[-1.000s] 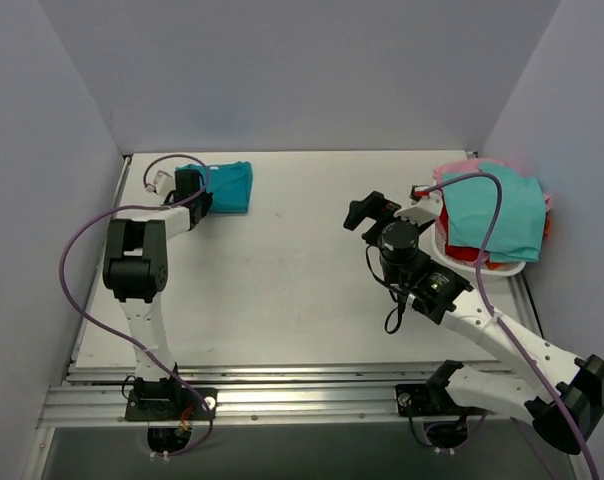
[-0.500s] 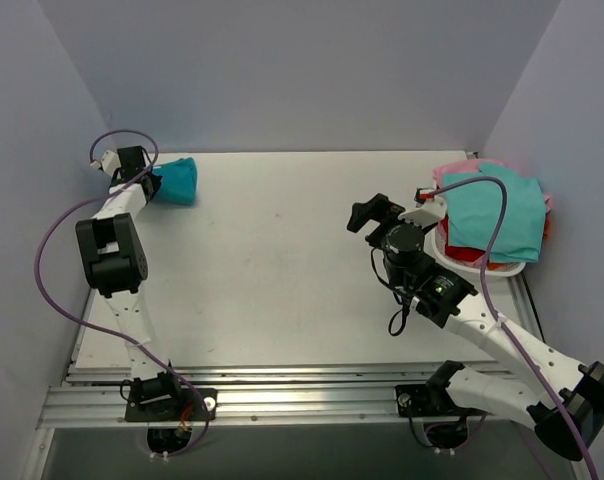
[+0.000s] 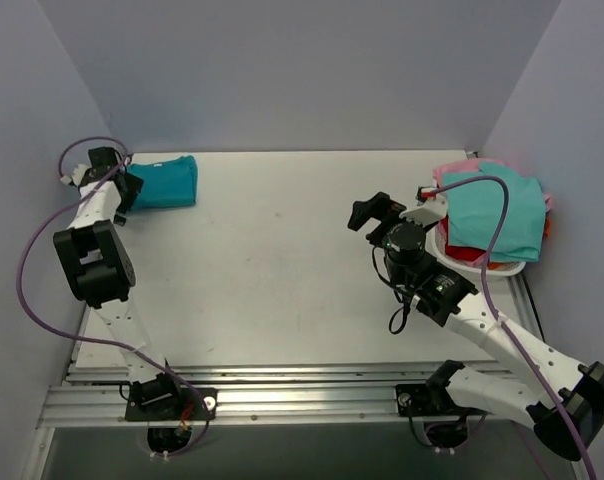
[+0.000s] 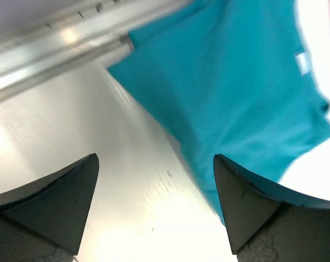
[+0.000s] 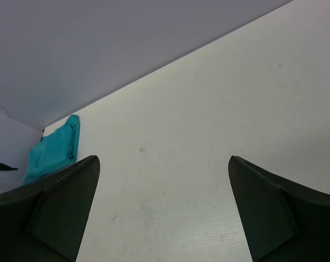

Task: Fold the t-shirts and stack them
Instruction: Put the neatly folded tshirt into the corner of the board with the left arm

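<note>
Position check, overhead view: deep teal-blue t-shirt (image 3: 164,183) lies folded into a compact rectangle in the upper left corner of the desk (image 3: 282,270). It is flat on the surface and close to the back wall (image 3: 302,70).

Left arm (image 3: 92,265) is stretched up along the left edge of the frame. The left jaws sit just beside the shirt's left edge.

Left wrist view: the two fingers (image 4: 56,202) stand wide apart at the bottom corners, with only bare desk showing in the gap. They hold nothing. The deep teal-blue t-shirt fills the upper right of that view, and a small pale tag (image 4: 301,61) shows on the cloth. The right-hand finger overlaps the shirt's lower edge in the picture; whether it touches the cloth cannot be told. A metal rail (image 4: 61,43) runs across the upper left.

Right arm (image 3: 482,320) reaches from the lower right toward centre right. The right jaws are spread wide and empty over bare desk, well apart from the teal shirt.

Right wrist view: dark fingers (image 5: 50,207) sit at both bottom corners. The teal shirt is small at the left edge, against the wall.

White basket (image 3: 482,266) stands at the right edge of the desk, just beside the right wrist. An aqua-green t-shirt (image 3: 497,210) is draped over the top of the pile. A red t-shirt (image 3: 465,253) shows beneath it at the near rim, and a pink t-shirt (image 3: 450,172) shows at the far rim.
</note>
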Controlling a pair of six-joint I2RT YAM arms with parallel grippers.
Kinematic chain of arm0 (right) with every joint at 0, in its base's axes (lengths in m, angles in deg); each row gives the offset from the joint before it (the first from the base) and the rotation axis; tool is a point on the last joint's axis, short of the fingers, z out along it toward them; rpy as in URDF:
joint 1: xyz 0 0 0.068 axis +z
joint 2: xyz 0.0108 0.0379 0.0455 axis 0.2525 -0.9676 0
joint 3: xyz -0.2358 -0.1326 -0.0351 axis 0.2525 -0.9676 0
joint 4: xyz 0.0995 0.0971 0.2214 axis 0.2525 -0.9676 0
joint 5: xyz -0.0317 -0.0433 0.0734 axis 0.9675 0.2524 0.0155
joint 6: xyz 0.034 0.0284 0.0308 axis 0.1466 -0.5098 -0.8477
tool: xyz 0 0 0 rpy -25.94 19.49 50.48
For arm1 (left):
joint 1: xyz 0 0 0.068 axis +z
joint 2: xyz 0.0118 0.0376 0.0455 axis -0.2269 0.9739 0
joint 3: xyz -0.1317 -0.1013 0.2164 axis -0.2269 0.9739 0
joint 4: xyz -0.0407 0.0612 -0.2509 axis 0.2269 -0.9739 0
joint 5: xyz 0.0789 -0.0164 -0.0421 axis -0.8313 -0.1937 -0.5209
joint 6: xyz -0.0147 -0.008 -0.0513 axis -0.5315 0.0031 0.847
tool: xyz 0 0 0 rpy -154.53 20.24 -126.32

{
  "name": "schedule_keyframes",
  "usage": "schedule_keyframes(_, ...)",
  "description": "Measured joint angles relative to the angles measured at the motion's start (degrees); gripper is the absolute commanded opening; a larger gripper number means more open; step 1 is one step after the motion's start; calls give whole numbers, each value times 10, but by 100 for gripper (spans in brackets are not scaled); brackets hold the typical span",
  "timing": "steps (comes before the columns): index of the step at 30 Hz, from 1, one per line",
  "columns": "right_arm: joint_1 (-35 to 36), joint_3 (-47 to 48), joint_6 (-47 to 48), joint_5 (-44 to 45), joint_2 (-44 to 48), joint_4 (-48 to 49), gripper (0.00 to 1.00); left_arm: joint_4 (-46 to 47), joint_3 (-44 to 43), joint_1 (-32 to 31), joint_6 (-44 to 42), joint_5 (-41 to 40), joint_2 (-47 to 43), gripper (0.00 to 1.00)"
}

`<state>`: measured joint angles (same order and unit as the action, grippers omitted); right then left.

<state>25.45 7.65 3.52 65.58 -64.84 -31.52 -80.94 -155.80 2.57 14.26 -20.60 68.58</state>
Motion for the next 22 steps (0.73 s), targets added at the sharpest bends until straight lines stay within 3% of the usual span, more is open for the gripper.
schedule_keyframes(9, 0, 1, -11, 3, -10, -10, 100, -15, 30, -26, -49, -15, -256, 94)
schedule_keyframes(18, 8, 13, -23, 12, -17, -54, 100, 32, 378, -199, -148, -43, -521, 94)
schedule_keyframes(22, 17, 15, -26, 20, -17, -73, 100, 27, 439, -222, -184, -68, -594, 94)
